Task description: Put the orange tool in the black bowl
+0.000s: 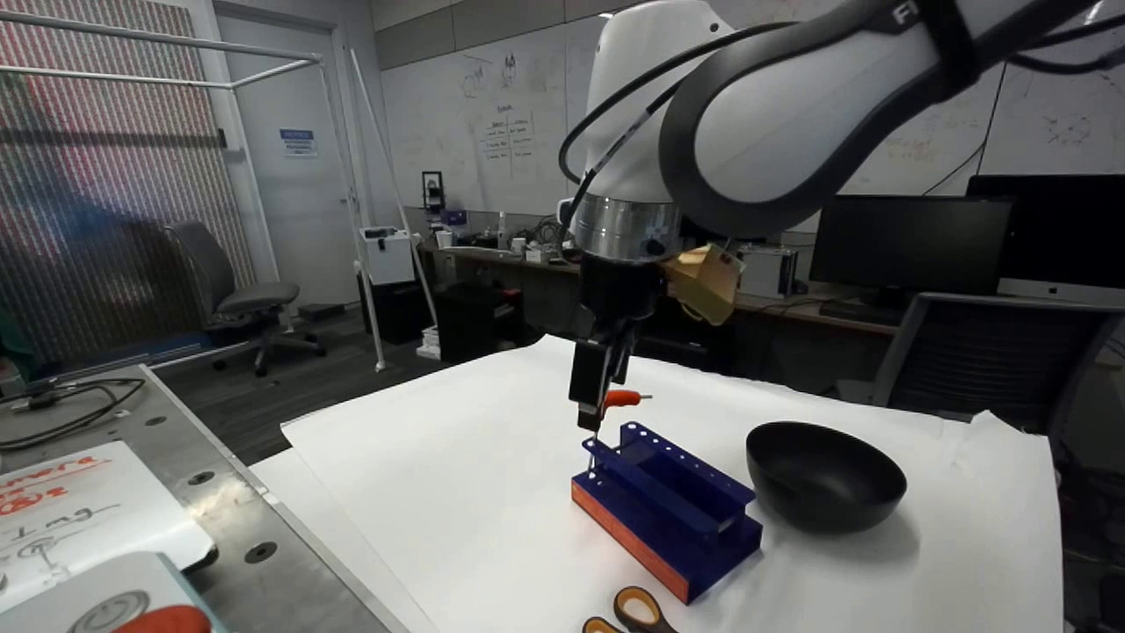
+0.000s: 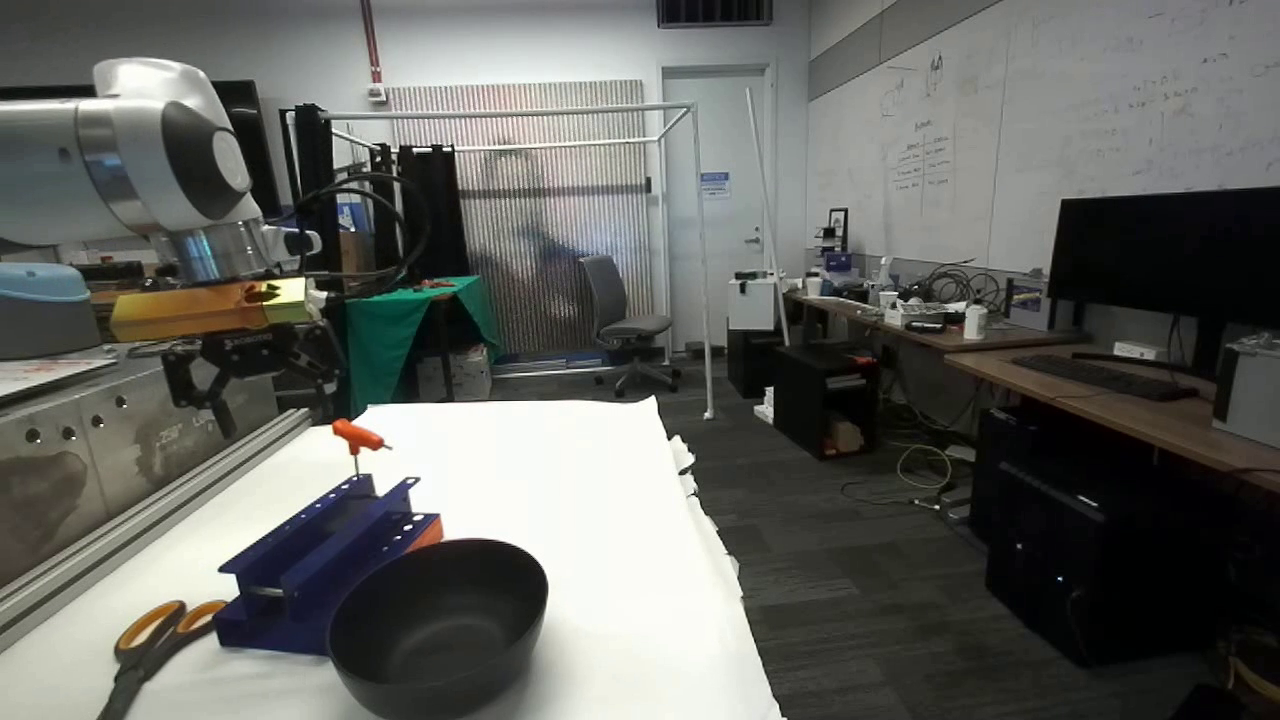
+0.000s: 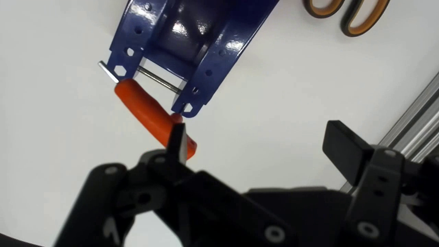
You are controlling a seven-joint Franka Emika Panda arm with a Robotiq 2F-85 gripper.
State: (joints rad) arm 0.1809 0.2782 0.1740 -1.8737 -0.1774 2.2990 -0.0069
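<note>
The orange tool stands upright with its thin shaft in the end of the blue rack and its orange handle on top; it shows in both exterior views (image 1: 622, 398) (image 2: 358, 436) and in the wrist view (image 3: 144, 109). The black bowl, in both exterior views (image 1: 817, 505) (image 2: 440, 640), sits on the white table beside the rack and is out of the wrist view. My gripper (image 1: 598, 396) (image 2: 275, 415) (image 3: 255, 137) is open with nothing between its fingers. In the wrist view one finger overlaps the handle's end; whether it touches cannot be told.
The blue rack (image 1: 655, 492) (image 2: 300, 560) (image 3: 178, 41) with an orange base stands on the white-covered table. Scissors with orange-lined handles (image 1: 640, 607) (image 2: 160, 640) (image 3: 360, 20) lie beside it. A metal bench edge (image 1: 255, 519) (image 2: 130, 510) (image 3: 411, 120) runs along the table.
</note>
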